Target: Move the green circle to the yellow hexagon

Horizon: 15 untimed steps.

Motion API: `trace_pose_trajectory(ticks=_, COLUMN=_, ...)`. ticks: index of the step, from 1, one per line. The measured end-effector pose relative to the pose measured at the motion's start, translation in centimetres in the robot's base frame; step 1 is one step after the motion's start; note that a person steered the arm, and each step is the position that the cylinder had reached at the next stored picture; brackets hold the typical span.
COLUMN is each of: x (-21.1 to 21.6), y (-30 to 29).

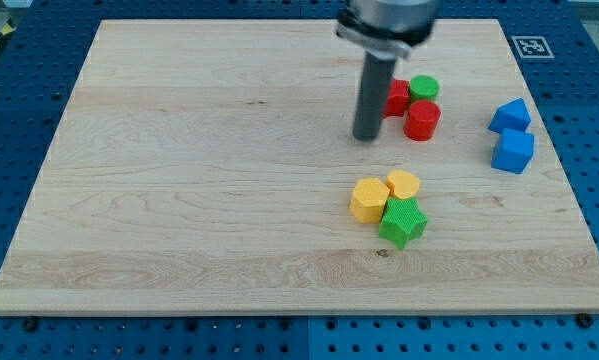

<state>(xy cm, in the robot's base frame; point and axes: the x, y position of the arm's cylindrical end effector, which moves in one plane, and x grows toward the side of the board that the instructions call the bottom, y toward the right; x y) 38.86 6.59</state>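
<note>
The green circle (pixel 424 88) sits at the view's upper right, touching a red circle (pixel 421 120) below it and a red block (pixel 396 97) on its left. The yellow hexagon (pixel 369 200) lies lower, near the view's middle, beside a yellow heart (pixel 404 184) and a green star (pixel 403 222). My tip (pixel 366 138) ends the dark rod just left of the red block, left and slightly below the green circle, well above the yellow hexagon.
Two blue blocks (pixel 510 116) (pixel 513 152) lie near the board's right edge. The wooden board (pixel 179 200) rests on a blue pegboard table. A marker tag (pixel 530 45) sits at the top right corner.
</note>
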Motion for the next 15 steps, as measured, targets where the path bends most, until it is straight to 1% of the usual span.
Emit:
trace_pose_trajectory(ticks=1, x=-6.8, y=-2.2)
trace_pose_trajectory(ticks=2, x=-10.6, y=-0.5)
trace_pose_trajectory(ticks=3, x=-10.7, y=4.3)
trace_pose_trajectory(ticks=4, x=-10.2, y=5.5)
trace_pose_trajectory(ticks=5, x=-7.9, y=5.7)
trace_pose_trajectory(ticks=6, x=-6.9, y=6.9)
trace_pose_trajectory(ticks=7, x=-7.7, y=9.8)
trace_pose_trajectory(ticks=8, x=-7.3, y=11.4)
trace_pose_trajectory(ticks=11, x=-4.3, y=9.5)
trace_pose_trajectory(ticks=12, x=-2.0, y=9.4)
trace_pose_trajectory(ticks=13, x=-0.6, y=8.0)
trace_pose_trajectory(ticks=15, x=1.7, y=3.2)
